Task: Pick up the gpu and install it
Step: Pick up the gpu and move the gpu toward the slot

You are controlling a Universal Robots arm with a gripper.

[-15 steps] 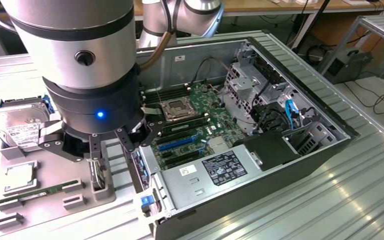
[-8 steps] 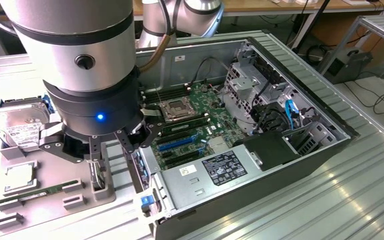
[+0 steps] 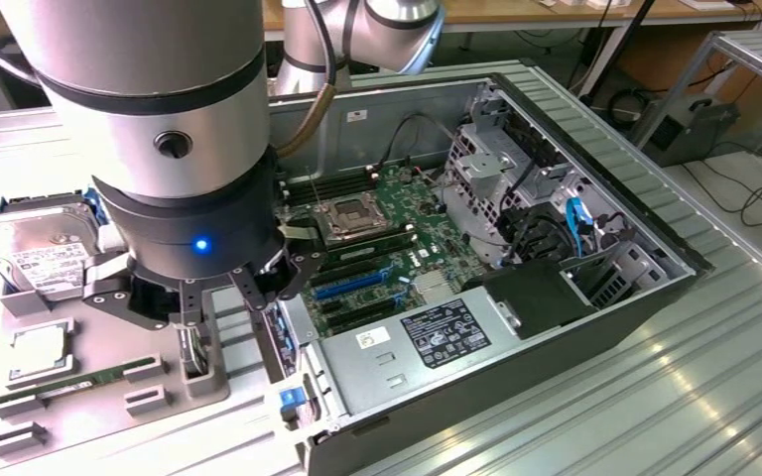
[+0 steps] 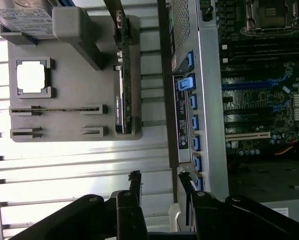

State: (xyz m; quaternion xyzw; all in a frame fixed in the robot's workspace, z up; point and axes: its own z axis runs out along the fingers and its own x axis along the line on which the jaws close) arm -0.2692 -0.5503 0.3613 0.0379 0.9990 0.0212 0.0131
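The gpu (image 4: 122,90) stands on its edge in a slot of the grey holder tray (image 4: 69,125), seen edge-on as a dark narrow card. My gripper (image 4: 160,184) is open with nothing between its fingers, and it hangs a short way off the card's near end, over the gap between the tray and the computer case. In the exterior view the gripper (image 3: 233,357) hovers low between the tray (image 3: 90,317) and the open case (image 3: 619,327). The motherboard (image 3: 381,248) lies bare inside the case, with blue and white expansion slots (image 4: 249,85).
On the tray lie a silver hard drive (image 3: 37,253), a square processor (image 3: 40,349) and a narrow RAM stick (image 3: 70,382). The case's metal edge with blue clips (image 4: 192,100) runs close beside the gripper. Drive cages and cables (image 3: 554,218) fill the case's far end.
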